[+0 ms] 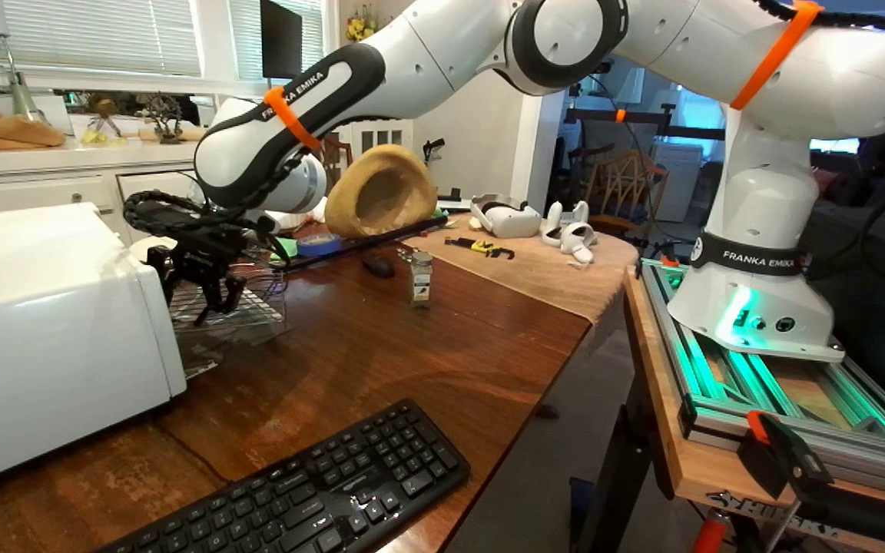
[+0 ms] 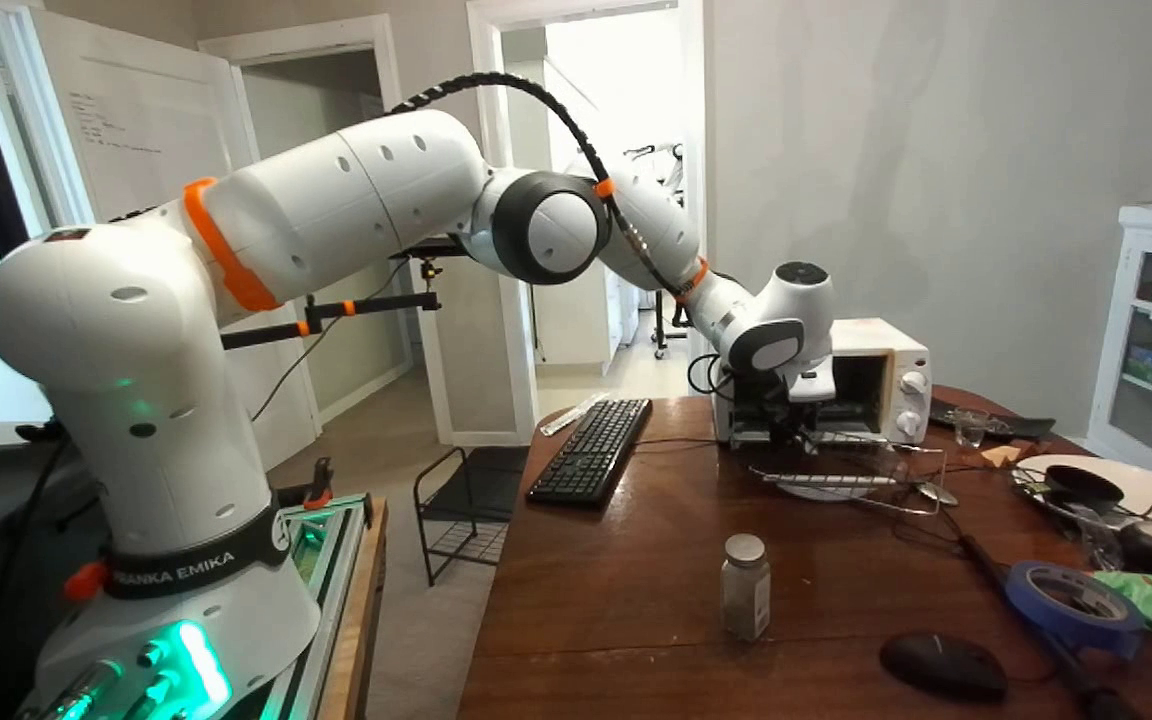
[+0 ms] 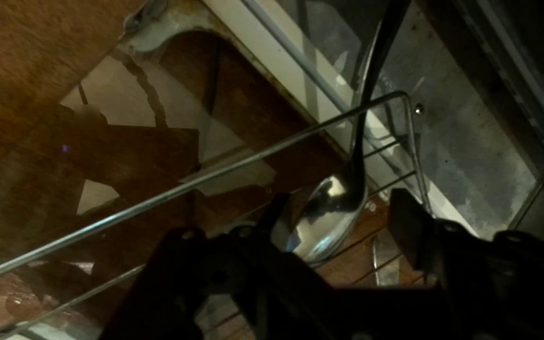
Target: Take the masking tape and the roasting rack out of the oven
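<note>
Entries run left to right, as seen in an exterior view. Black keyboard [image 2: 591,452], one: along the left edge of the table [image 2: 636,600], toward the far left corner, perhaps set there to spare the middle. Lidded glass jar [image 2: 746,590], one: in from the left edge, likely a bystander. Jaws, one pair: parted, gripping nothing that I can see, low before the oven [image 2: 871,337]; presumably spread to straddle a wire or leave one free. In the wrist view a spoon [image 3: 326,219] shows in the gap, seemingly loose. Oven, one: by the far edge, mouth turned inward, likely for reach. Roasting rack [image 2: 826,479], one: in front of that mouth, one corner overlapping the oven lip in the wrist view; whether they touch I cannot tell. Blue tape roll [image 2: 1066,625], one: toward the right edge, outside the oven, taken by me for the masking tape. Room: the oven front stands just beside the jaws, so upward seems safest; bare wood between rack, jar and left edge gives landing space.
</note>
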Controlling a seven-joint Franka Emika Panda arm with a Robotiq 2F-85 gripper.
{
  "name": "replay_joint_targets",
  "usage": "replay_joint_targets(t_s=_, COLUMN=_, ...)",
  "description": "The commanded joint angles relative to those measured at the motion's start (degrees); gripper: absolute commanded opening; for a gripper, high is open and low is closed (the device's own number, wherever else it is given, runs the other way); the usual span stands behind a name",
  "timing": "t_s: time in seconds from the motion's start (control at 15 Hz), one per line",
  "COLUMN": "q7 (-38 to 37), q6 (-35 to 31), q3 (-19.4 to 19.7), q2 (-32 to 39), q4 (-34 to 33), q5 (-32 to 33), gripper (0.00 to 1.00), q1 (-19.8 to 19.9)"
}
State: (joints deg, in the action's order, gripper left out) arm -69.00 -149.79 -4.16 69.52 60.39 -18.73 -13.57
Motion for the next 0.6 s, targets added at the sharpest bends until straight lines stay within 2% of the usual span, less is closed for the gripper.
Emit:
replay_joint_targets(t_s=0.0, q7=-2.2, q6=-1.0, q3=0.5, q2=2.6, q4=-2.9, q5=0.6, gripper=0.27, q1=-1.0)
replay_joint_targets(t_s=0.13, q7=-2.7, q6=-1.4, q3=0.6, q2=2.7, q4=-3.2, q5=0.7, gripper=0.16, q1=-1.2)
replay_joint_targets(t_s=0.27, q7=-2.1, q6=-1.2, q3=0.4, q2=2.3, q4=-2.9, q5=0.8, gripper=0.10, q1=-1.1)
replay_joint_targets(t_s=0.33, q7=-1.0, q6=0.1, q3=-0.2, q2=1.8, q4=-2.7, q5=0.9, gripper=0.01, q1=-0.7)
replay_joint_targets(t_s=0.53, q7=4.2, q6=4.6, q3=-3.3, q2=-0.8, q4=0.0, q5=0.5, gripper=0.00, q1=1.4)
